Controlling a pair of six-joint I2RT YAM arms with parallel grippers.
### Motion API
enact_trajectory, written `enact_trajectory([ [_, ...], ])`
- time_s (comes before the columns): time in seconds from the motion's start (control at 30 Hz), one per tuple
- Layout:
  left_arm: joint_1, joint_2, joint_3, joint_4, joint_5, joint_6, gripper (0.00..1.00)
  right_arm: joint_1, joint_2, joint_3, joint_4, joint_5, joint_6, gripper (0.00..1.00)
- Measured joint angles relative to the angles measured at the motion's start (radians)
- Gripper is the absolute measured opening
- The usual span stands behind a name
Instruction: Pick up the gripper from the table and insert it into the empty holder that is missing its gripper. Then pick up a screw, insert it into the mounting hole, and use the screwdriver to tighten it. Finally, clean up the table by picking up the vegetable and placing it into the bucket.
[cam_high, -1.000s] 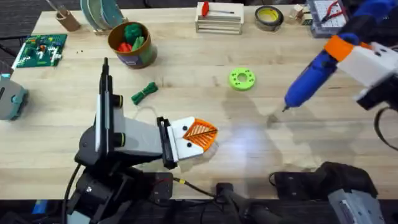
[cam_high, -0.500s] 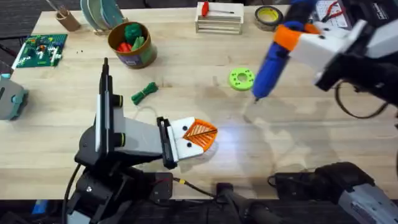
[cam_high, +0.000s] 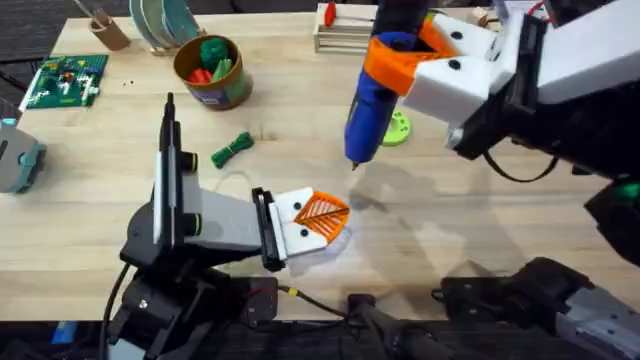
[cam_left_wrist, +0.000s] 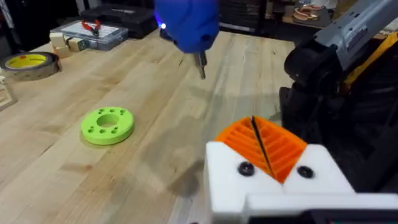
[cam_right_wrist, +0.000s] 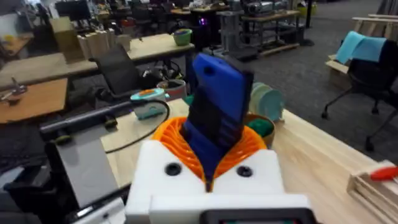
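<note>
Right hand (cam_high: 400, 62) clamped blue screwdriver (cam_high: 370, 100), bit down-left toward closed, empty left hand (cam_high: 322, 217), frame centre.

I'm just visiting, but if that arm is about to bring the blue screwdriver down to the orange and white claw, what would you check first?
1. Screwdriver gripped by the right gripper: ok, blue body sits between the orange pads.
2. Bit above the table, not touching: ok.
3. Left gripper shut, orange tips together: ok.
4. Screw seated in the mounting hole: cannot tell.
5. Bit lined up over the claw: not ok, it hangs off to one side.
6. Vegetable in the bucket: ok, it lies inside.
</note>
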Motion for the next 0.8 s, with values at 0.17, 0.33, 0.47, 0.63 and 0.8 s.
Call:
enact_trajectory([
  [0.17, 0.000, 0.000, 0.000, 0.000, 0.000, 0.000, 0.003, 0.071, 0.015, 0.000, 0.097, 0.026, 0.038, 0.008],
  [0.33, 0.000, 0.000, 0.000, 0.000, 0.000, 0.000, 0.003, 0.154, 0.069, 0.000, 0.208, 0.032, 0.062, 0.008],
  [0.47, 0.000, 0.000, 0.000, 0.000, -0.001, 0.000, 0.003, 0.205, 0.113, 0.000, 0.257, 0.032, 0.067, 0.008],
  [0.63, 0.000, 0.000, 0.000, 0.000, -0.002, -0.018, 0.003, 0.258, 0.171, 0.000, 0.300, 0.030, 0.059, 0.008],
  [0.8, 0.000, 0.000, 0.000, 0.000, -0.002, -0.027, 0.003, 0.284, 0.185, 0.000, 0.307, 0.021, 0.020, 0.008],
])
